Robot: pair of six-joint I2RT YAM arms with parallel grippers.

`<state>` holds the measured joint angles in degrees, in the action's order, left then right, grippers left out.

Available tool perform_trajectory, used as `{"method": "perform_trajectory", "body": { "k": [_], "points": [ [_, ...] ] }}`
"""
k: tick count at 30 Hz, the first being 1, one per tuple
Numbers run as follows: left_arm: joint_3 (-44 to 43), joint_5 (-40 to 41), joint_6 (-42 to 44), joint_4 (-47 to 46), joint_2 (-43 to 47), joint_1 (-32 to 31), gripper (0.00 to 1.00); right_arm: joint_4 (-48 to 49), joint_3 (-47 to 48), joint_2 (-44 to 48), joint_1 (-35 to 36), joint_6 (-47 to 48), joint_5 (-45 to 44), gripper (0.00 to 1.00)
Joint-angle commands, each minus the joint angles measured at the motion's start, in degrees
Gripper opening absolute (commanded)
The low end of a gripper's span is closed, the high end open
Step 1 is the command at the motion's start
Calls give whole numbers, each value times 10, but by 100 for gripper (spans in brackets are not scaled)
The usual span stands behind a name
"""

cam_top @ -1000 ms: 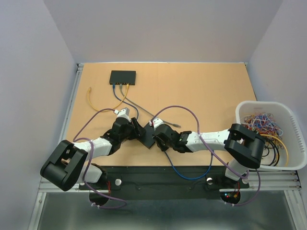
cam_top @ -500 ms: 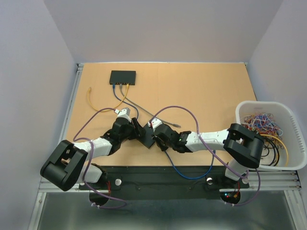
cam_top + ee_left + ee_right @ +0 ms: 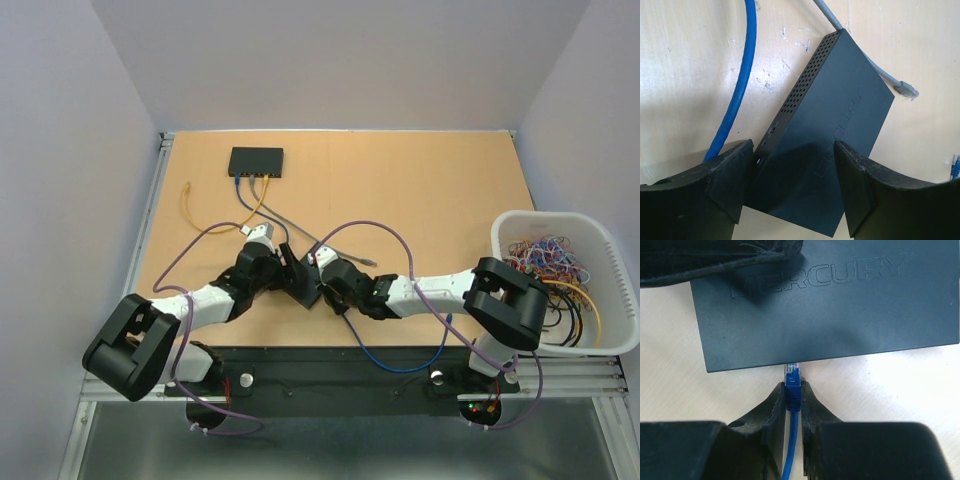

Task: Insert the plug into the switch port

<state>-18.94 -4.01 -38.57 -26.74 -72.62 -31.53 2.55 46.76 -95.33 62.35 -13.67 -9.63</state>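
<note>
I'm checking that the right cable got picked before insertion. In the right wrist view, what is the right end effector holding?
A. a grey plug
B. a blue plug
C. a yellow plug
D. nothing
B: the right end effector is closed on the blue plug, whose clear tip sits at the edge of the black switch.

- Top camera is looking down from behind, far.
- Wrist cameras are each looking closely past left claw [image 3: 792,175] and right claw [image 3: 793,390], sharing the switch [image 3: 840,110].
</note>
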Motion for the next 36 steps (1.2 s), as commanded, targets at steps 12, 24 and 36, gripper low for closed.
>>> {"method": "perform_trajectory", "body": {
  "k": [12,24,36],
  "points": [
    [-85,-14,43,37,-55,-12,71,91,-15,6,10,-18,-11,0],
    [-79,-34,51,6,-81,-13,57,95,-18,9,10,-8,-15,0],
    [-83,-30,62,-1,-96,-48,51,91,33,-6,10,58,-17,0]
  ]
}}
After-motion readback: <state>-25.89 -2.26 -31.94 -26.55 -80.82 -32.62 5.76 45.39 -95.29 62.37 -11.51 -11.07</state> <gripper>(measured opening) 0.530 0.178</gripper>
